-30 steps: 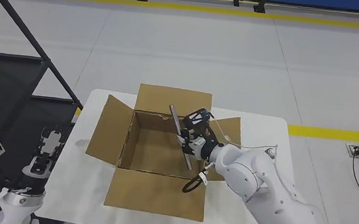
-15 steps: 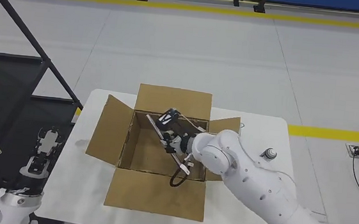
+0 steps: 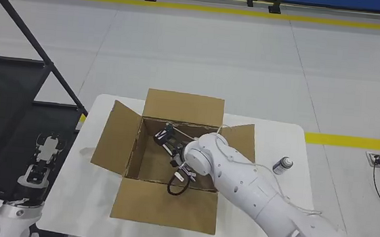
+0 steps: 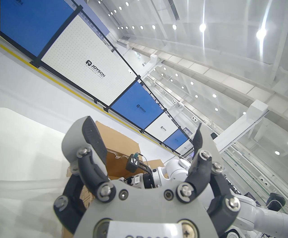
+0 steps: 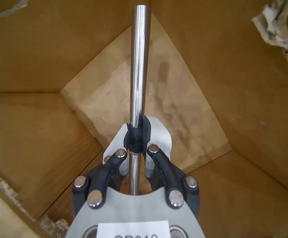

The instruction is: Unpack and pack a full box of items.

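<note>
An open cardboard box (image 3: 143, 205) stands mid-table with its flaps spread. My right gripper (image 5: 136, 133) is down inside the box, shut on a polished metal rod (image 5: 139, 58) that points into a lower corner of the box (image 5: 40, 45). From above, the right wrist (image 3: 194, 158) sits over the box's right half and parts of the rod show beside the gripper. My left gripper (image 4: 144, 137) is open and holds nothing; it points upward off the table's left edge, where it appears in the top view as the left gripper (image 3: 42, 148).
A small dark can (image 3: 282, 166) stands on the white table (image 3: 270, 136) to the right of the box. A black frame (image 3: 33, 43) runs along the left side. The box floor near the rod is bare cardboard.
My right arm swung left and down into the box with the rod, which stood above the rim before. The can, hidden by the arm earlier, now shows. The left arm barely shifted.
</note>
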Controlling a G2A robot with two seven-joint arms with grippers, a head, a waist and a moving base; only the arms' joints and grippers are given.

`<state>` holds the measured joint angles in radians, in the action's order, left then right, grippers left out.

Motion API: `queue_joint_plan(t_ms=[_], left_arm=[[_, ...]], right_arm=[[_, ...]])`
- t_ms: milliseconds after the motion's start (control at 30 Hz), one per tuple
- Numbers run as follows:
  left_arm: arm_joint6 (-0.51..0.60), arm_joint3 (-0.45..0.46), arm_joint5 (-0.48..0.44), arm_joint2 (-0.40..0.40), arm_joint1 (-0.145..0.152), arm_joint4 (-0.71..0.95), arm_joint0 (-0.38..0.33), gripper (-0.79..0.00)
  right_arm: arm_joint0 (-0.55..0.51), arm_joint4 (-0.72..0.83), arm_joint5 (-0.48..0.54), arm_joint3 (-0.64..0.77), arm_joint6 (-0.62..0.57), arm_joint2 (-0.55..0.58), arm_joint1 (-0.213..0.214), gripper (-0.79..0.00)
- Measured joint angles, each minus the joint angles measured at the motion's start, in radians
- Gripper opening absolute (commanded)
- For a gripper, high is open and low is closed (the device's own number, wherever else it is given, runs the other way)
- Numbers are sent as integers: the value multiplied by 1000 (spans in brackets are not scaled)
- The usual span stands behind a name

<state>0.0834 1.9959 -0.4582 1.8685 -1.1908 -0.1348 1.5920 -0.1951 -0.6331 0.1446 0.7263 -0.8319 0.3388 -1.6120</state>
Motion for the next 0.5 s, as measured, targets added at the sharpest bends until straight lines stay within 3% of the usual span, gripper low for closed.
queue_joint_plan(t_ms=[400,433,467,500], left_arm=[[25,-3,-3,2,-2,57,-7,0],[31,-2,-1,5,-1,65,-8,0],[37,-2,1,8,-1,70,-10,0],[40,-2,1,9,-1,70,-12,0]], right_arm=[[43,31,69,-307,-8,-25,-147,-785],[44,32,73,-323,-7,-24,-155,-711],[46,33,78,-343,-5,-23,-164,-582],[47,34,82,-356,-3,-23,-170,-560]])
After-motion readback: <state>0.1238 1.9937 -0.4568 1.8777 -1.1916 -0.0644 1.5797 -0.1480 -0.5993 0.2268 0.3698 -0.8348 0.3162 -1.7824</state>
